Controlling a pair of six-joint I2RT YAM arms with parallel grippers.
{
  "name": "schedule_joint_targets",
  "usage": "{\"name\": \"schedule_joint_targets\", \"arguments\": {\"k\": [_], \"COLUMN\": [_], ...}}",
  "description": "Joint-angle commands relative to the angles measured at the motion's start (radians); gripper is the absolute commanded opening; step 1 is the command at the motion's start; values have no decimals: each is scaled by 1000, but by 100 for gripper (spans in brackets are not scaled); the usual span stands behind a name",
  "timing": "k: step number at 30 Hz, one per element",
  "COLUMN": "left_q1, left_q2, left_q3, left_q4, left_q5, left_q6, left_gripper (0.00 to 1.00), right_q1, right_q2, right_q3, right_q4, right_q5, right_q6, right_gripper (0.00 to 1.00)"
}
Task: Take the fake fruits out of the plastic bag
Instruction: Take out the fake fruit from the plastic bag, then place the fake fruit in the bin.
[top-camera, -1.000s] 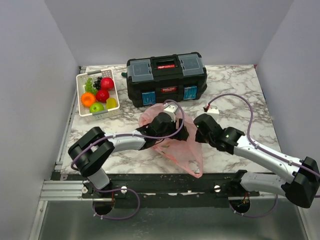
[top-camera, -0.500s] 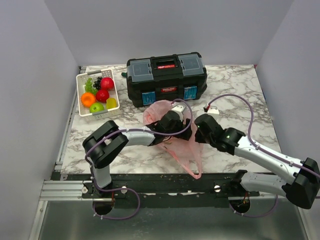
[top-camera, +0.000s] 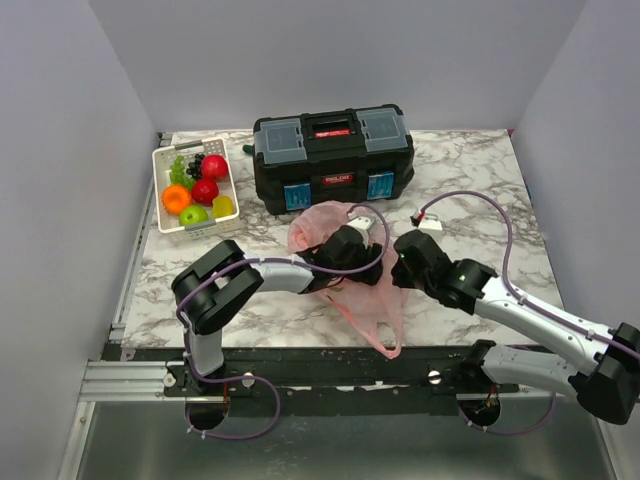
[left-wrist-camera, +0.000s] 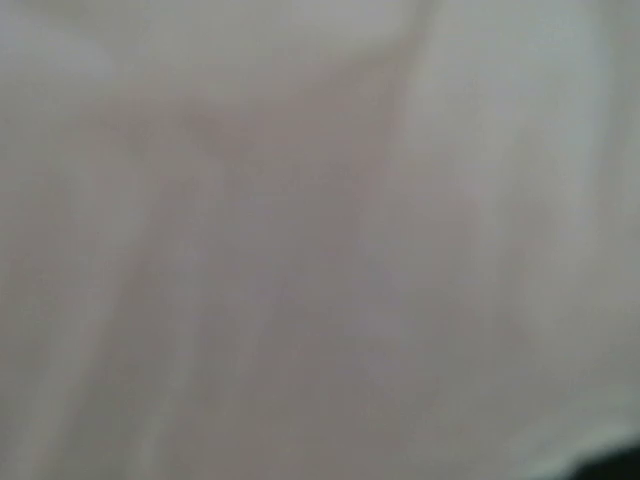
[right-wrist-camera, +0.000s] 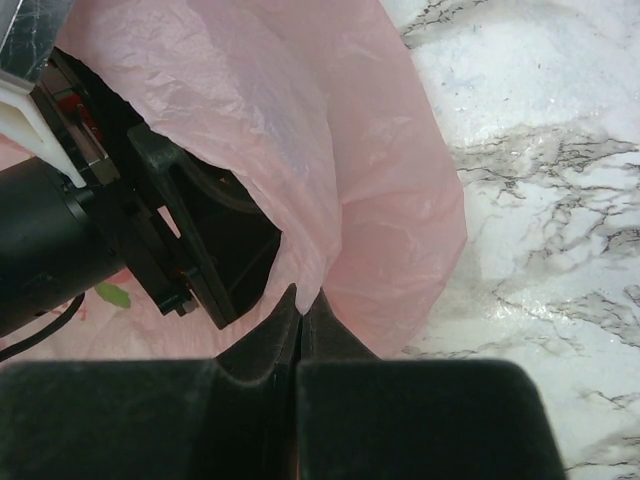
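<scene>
Looking down from above, you see the marble counter (top-camera: 470, 170) carrying everything, with the black toolbox (top-camera: 330, 155) standing closed at its far middle, long side facing you.

Just in front of the toolbox lies the plastic bag (top-camera: 368, 298), thin pink film with its long axis running from the toolbox's front edge toward the near right. Its bunched, lifted end is by the toolbox, and a loop handle trails to the counter's near edge. The toolbox blocks the way behind it, and both arms crowd its middle.

At the far left, well apart from the bag, sits the white slotted basket (top-camera: 158, 185). It holds the fake fruits: an orange (top-camera: 176, 198), two red apples (top-camera: 214, 166), a green apple (top-camera: 193, 214), a lemon (top-camera: 223, 206) and dark grapes (top-camera: 195, 165), with a light green grape bunch (top-camera: 178, 172) beside them.

Your left arm (top-camera: 270, 275) reaches across into the bag's mouth, and its wrist (top-camera: 345, 245) is draped in film. Your left wrist camera shows only pale blur, so you cannot tell whether the left claw is spread or pressed together.

Your right claw (right-wrist-camera: 300, 300) is pressed together, pinching a fold of the bag's rim (right-wrist-camera: 330, 230) and holding the mouth up beside the left arm's black body (right-wrist-camera: 150, 220).
</scene>
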Motion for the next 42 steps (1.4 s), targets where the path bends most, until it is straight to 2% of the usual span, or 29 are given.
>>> {"name": "schedule_joint_targets", "arguments": {"k": [1, 3, 11, 16, 22, 26, 30, 34, 39, 42], "left_q1": [-4, -3, -5, -3, -3, 22, 56, 124, 230, 293], "left_q2": [-77, -104, -228, -325, -484, -592, -692, -782, -890, -940], "left_q3": [-6, -18, -66, -105, -154, -161, -172, -161, -152, -152], "left_q4": [-10, -13, -56, -92, -62, -21, 17, -38, -148, -216], "left_q5": [12, 17, 46, 78, 202, 299, 321, 309, 215, 97], "left_q6": [35, 42, 48, 51, 99, 50, 22, 27, 56, 56], "left_gripper": [51, 45, 36, 35, 35, 33, 30, 29, 27, 13], "right_q1": [4, 4, 4, 4, 4, 4, 4, 4, 4, 4], "right_q2": [-26, -30, -32, -32, -29, -19, -14, -17, -35, -56], "right_q3": [-12, -16, -9, -1, 5, 10, 17, 37, 33, 19], "right_q4": [8, 10, 23, 3, -29, -23, -40, -72, -73, -45], "right_q5": [-6, 0, 29, 92, 187, 227, 288, 324, 325, 297], "right_q6": [6, 6, -2, 17, 79, 109, 146, 161, 133, 99], "right_gripper": [1, 1, 1, 1, 1, 1, 1, 1, 2, 5]}}
